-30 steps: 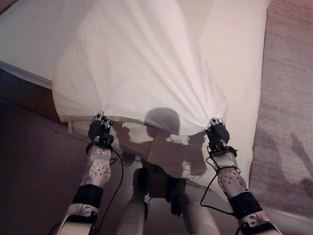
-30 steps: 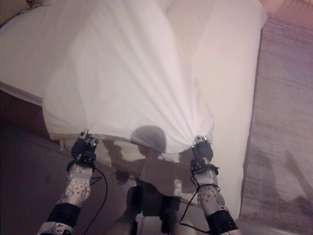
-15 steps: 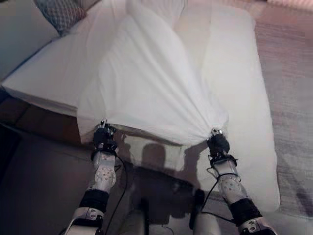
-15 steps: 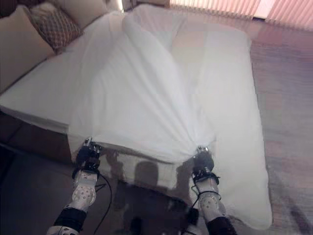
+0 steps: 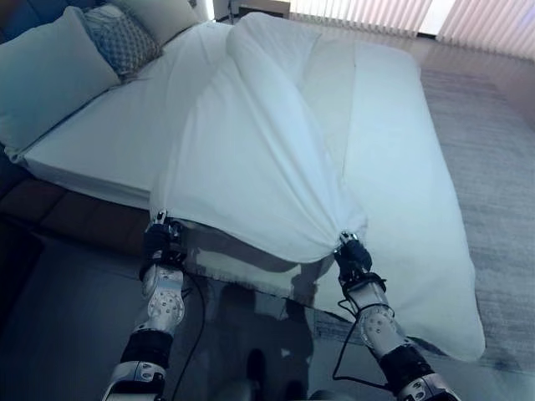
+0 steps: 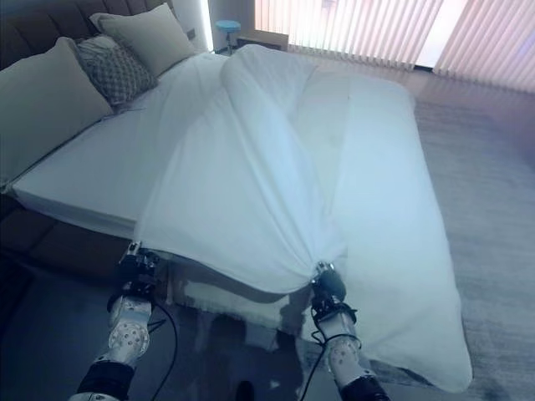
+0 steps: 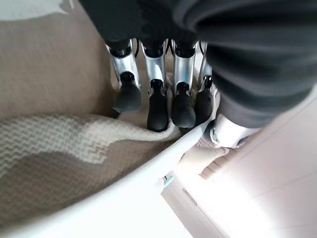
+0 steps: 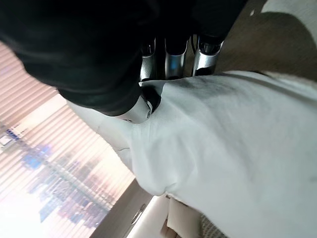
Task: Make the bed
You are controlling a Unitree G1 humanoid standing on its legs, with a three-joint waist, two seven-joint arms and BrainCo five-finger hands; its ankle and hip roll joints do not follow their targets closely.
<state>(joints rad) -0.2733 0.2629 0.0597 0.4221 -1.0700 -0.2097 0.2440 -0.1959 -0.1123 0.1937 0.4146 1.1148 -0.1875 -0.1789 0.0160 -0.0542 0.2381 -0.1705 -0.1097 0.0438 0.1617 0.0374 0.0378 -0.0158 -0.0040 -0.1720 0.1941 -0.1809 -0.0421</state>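
Both hands grip the near edge of the white sheet (image 5: 251, 167) at the long side of the bed (image 5: 418, 184). Left hand (image 5: 161, 240) has its fingers (image 7: 157, 106) curled over the sheet's hem at one corner; right hand (image 5: 351, 253) is clenched on a bunched corner, cloth gathering into folds there. From these 2 corners the sheet stretches taut across the mattress toward the far side, with the pillows (image 6: 58, 88) and a patterned cushion (image 6: 117, 71) off to the left.

No text, label, number or sign can be read anywhere. The white sheet (image 5: 259, 167) is plain. The patterned pillow (image 6: 117, 71) at the far left carries only a woven lattice, no lettering.
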